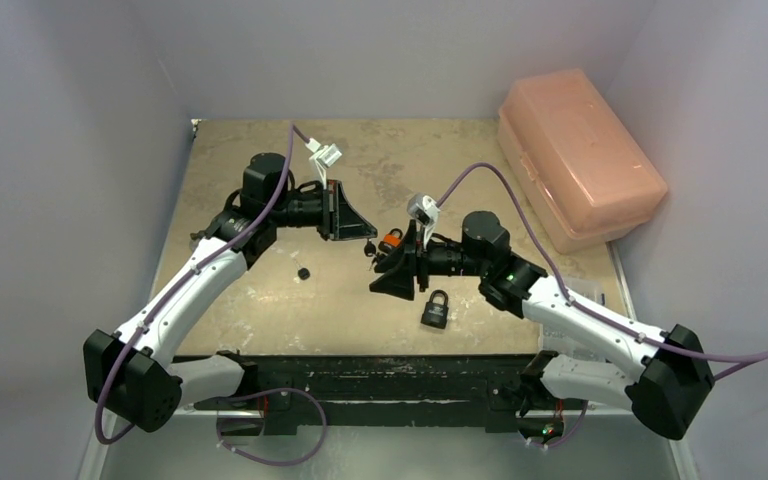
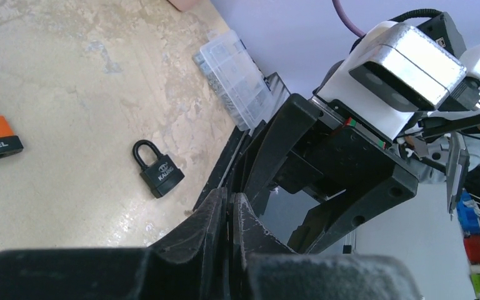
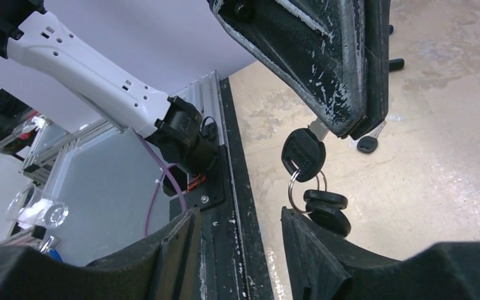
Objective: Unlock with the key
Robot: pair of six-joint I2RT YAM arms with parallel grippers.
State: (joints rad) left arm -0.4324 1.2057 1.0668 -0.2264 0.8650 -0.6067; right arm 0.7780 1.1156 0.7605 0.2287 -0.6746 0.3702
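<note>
We record: left end effector, clamped shut on the key; right end effector, half parted, empty, just below the key.

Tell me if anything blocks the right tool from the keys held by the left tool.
Nothing visible does: the keys hang from the left tool, right at the right tool's open gap.

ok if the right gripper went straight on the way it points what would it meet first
Most likely the key bunch hanging from the shut left gripper: in the right wrist view it dangles just past the fingertips of the open right gripper. Depth is unclear.
</note>
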